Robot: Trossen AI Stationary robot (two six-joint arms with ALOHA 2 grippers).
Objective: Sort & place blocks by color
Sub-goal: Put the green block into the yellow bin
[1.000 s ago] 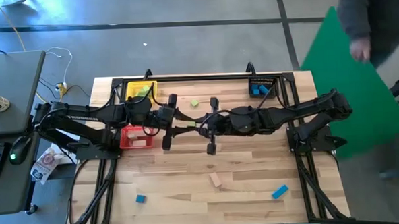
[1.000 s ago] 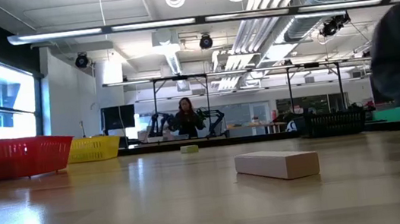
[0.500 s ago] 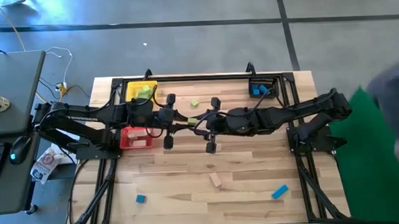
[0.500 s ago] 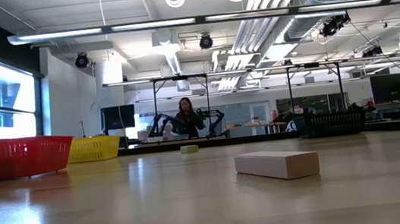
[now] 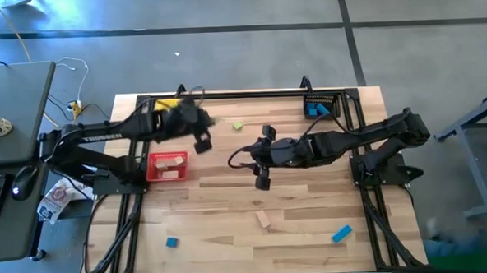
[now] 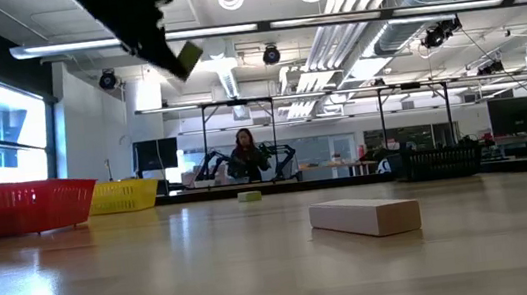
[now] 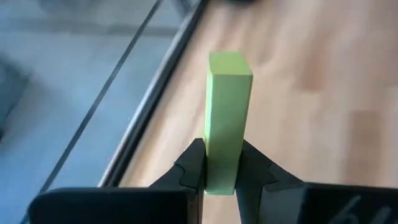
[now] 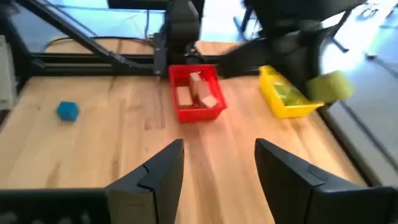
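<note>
My left gripper [image 5: 200,132] hangs beside the yellow bin [image 5: 170,108], shut on a light green bar block [image 7: 225,118]. In the low view that block [image 6: 189,56] rides high over the table. My right gripper [image 5: 259,159] stands open at mid-table, nothing between its fingers [image 8: 155,177]. Lying flat on the table are a green block [image 5: 238,125], a tan block [image 5: 264,219] and two blue blocks [image 5: 171,242] [image 5: 341,233]. My left gripper pinches the green bar's near end [image 7: 221,177] between its two fingers [image 7: 191,167], which press on two opposite long sides. The bar sticks out straight ahead beyond the fingertips. It is lifted clear of the table and tilted, slanting downward [image 6: 189,56].
The red bin [image 5: 167,165] with tan blocks sits left of centre, below the yellow bin, which holds green pieces. A black bin [image 5: 319,107] with blue blocks stands at the far right. Black frame rails run along the table's far and side edges.
My left gripper has swung away from my right gripper at mid-table toward the far left edge and the yellow bin, carrying the green bar, and now shows in the low view. A person with a green board at the right has moved to the bottom right corner of the high view.
</note>
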